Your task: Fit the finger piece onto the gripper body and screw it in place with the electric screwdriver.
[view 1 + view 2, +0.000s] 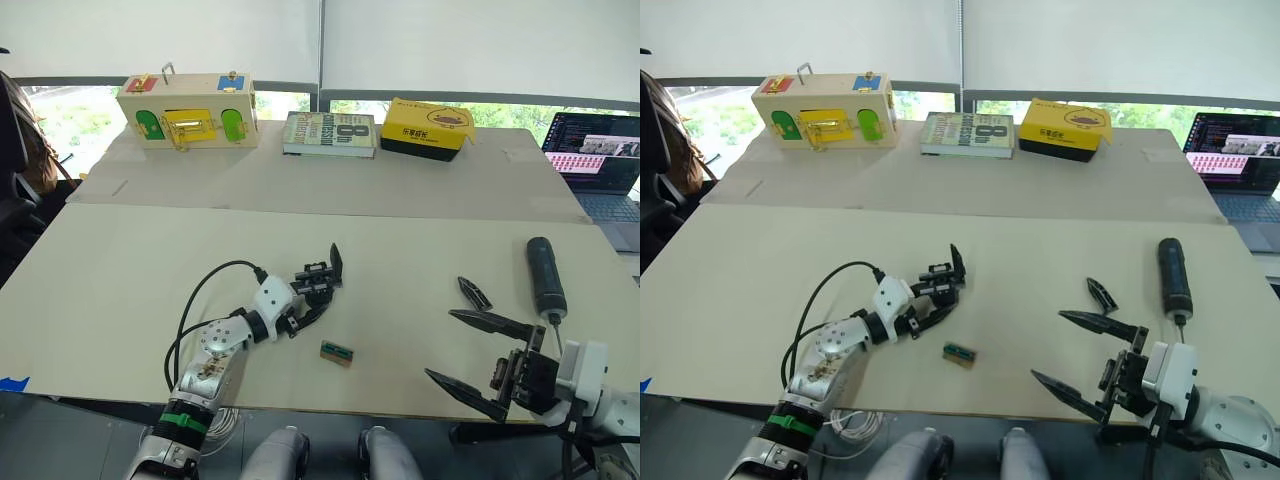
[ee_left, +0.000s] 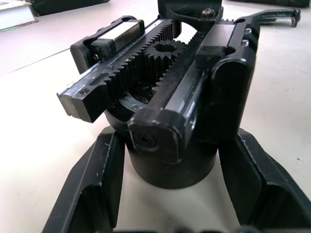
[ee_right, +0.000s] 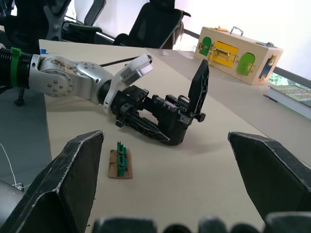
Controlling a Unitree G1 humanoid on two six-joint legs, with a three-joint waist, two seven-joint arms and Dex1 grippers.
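Gripper body: toothed black racks, round base.

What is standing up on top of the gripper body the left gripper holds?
One pointed black finger stands upright on the gripper body, held by the left gripper. Its underside is hidden against the table.

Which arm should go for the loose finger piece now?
Right. The right gripper is open and empty, close to the finger piece. The left gripper is shut on the gripper body.

one gripper body, one finger piece, one electric screwdriver
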